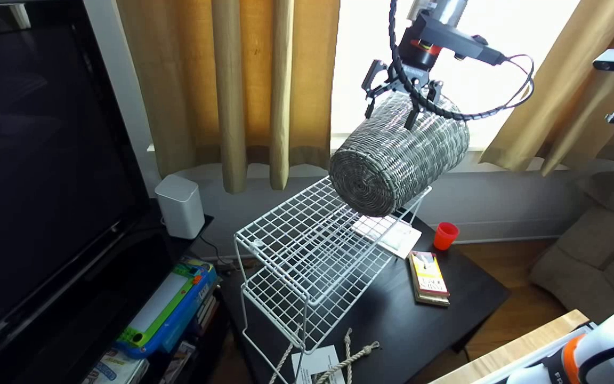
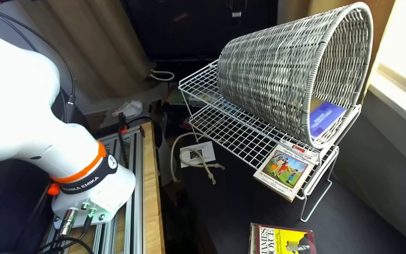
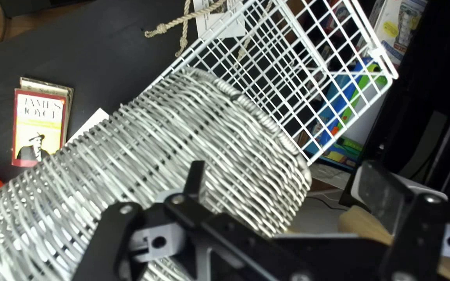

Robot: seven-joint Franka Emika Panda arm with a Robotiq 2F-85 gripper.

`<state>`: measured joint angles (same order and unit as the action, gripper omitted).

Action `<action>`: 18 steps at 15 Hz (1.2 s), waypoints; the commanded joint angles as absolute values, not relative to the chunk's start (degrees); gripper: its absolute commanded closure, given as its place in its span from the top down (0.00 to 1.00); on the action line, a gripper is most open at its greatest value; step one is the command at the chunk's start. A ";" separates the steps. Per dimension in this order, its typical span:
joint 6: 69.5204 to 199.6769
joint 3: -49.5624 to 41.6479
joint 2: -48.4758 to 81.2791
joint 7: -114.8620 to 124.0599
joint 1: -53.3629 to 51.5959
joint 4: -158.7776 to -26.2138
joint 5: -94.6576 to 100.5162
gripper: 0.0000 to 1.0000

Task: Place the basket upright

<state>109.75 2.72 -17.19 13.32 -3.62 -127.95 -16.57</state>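
Observation:
The basket (image 1: 400,152) is a round, slightly tapered grey woven basket. It lies on its side on top of the white wire rack (image 1: 285,234). In an exterior view its closed base faces the camera; in an exterior view its open mouth faces the window side of the basket (image 2: 277,67). My gripper (image 1: 390,113) is open and empty above the basket's side. In the wrist view, one finger of the gripper (image 3: 287,189) overlaps the basket's wall (image 3: 150,148) and the other is past its base end. Whether a finger touches the basket cannot be told.
A purple book (image 2: 326,118) shows inside the basket's mouth. A paperback (image 2: 287,169) lies on the rack's lower shelf. Books (image 1: 429,277), a red cup (image 1: 446,236) and rope (image 1: 349,362) are on the black table (image 1: 472,282). A television (image 1: 46,149) and white speaker (image 1: 180,207) stand beside the rack.

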 commanded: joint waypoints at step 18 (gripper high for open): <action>103.09 -4.22 -27.74 -3.29 1.32 -122.53 -9.57 1.00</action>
